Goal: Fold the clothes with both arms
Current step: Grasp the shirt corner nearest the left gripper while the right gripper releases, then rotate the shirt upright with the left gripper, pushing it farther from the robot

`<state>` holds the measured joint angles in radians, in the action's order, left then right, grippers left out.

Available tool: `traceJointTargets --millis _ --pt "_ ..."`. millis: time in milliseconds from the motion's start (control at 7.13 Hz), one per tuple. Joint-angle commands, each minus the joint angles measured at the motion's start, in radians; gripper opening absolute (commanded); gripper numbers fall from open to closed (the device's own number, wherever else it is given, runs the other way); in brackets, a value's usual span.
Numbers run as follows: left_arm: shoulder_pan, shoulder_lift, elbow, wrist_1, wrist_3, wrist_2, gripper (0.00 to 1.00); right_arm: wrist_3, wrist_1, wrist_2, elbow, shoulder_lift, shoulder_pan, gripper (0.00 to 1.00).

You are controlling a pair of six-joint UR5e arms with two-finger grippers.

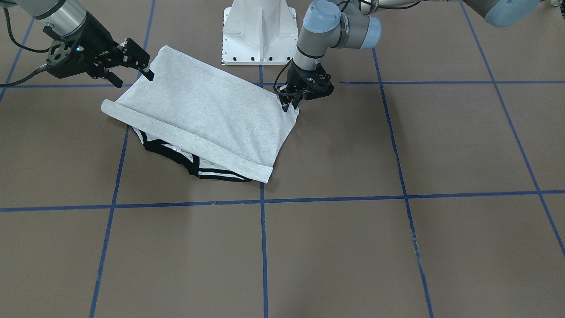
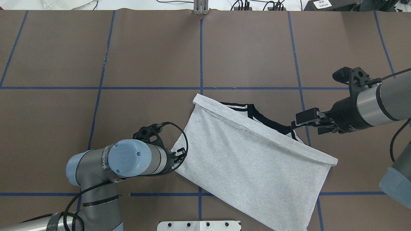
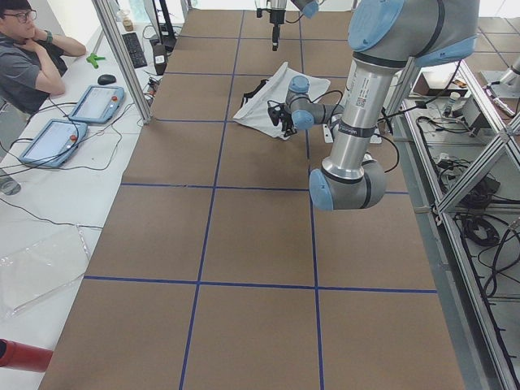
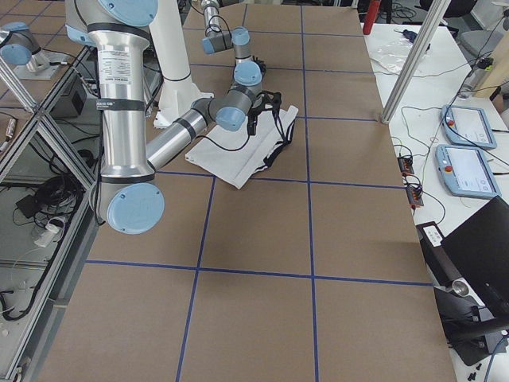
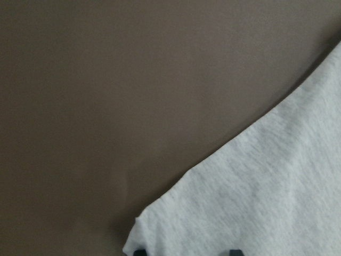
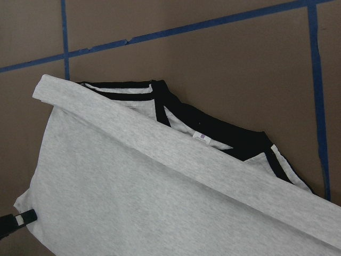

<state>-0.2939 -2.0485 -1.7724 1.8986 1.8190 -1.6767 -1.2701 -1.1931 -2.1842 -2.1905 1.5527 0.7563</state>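
One grey T-shirt lies folded on the brown table, plain side up, close to the white base and across the middle blue tape line. Its far edge, away from the robot, is turned over in a narrow band. The black collar and black shoulder stripes stick out beyond that band.

The left gripper points down at the shirt's near corner on the robot's left. The wrist view shows its fingertips set apart, with the corner of the cloth between them and not pinched. The right gripper is by the shirt's edge on the robot's right, its jaws spread wide and holding nothing. It does not touch the cloth.
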Motion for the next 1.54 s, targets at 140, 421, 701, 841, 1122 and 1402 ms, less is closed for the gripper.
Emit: traceJointTargets --millis 140,421,701,841,1122,1402 --pt "-0.042 0.004 -0.013 -0.001 -0.017 -0.003 0.0 -0.002 0.0 0.0 0.003 0.001 0.001 1.0" --pt "-0.123 -0.001 0.004 -0.001 -0.082 -0.003 0.0 -0.002 0.0 0.001 0.003 0.001 0.001 1.0" --pt "-0.233 -0.051 0.127 0.016 -0.169 -0.001 0.0 -0.003 0.0 0.003 0.005 0.0 0.001 1.0" --pt "-0.273 -0.085 0.198 0.029 -0.203 -0.001 0.0 -0.003 0.0 0.007 0.008 -0.002 0.001 1.0" --pt "-0.35 -0.154 0.336 0.126 -0.274 0.0 0.0 -0.005 0.0 0.009 0.008 -0.005 0.001 1.0" --pt "-0.404 -0.215 0.428 0.204 -0.337 0.0 0.0 -0.006 0.0 0.011 0.015 -0.006 0.0 1.0"
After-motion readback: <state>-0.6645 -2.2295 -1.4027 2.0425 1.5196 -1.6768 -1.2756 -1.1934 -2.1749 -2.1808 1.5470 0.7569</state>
